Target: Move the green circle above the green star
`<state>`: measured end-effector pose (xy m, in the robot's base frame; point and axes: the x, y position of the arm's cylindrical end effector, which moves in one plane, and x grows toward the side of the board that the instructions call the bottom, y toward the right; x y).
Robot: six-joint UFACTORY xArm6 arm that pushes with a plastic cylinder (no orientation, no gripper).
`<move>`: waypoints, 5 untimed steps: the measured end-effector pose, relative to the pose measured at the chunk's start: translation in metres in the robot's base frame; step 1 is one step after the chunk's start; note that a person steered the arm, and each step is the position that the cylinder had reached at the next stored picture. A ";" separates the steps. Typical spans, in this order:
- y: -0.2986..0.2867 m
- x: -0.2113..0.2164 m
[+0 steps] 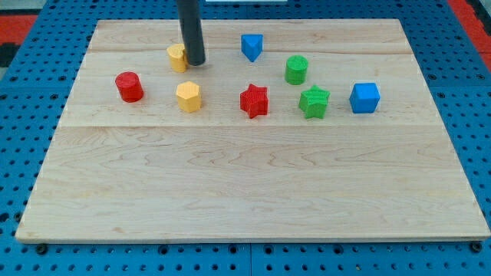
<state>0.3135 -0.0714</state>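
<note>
The arm ends in a straight dark rod with no pincer, so there is nothing to open, close or grip. The rod's tip [196, 62] rests on the wooden board [245, 192] near the view's top left, touching or just beside the right side of a yellow block [177, 57] whose shape is partly hidden by the rod.

The green circle [296, 69] stands well to the view's right of the tip, with the blue triangular block [251, 46] between them, nearer the top. The green star [314, 102] sits just below the green circle and slightly to its right; the two are close but apart.

In the same row as the star lie the blue cube [365, 97], the red star [254, 100], the yellow hexagon [188, 96] and, farthest left, the red cylinder [129, 87].
</note>
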 end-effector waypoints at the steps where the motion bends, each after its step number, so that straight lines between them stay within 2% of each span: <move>1: 0.044 0.032; 3: 0.110 0.032; 5: 0.143 0.030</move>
<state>0.3439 0.0713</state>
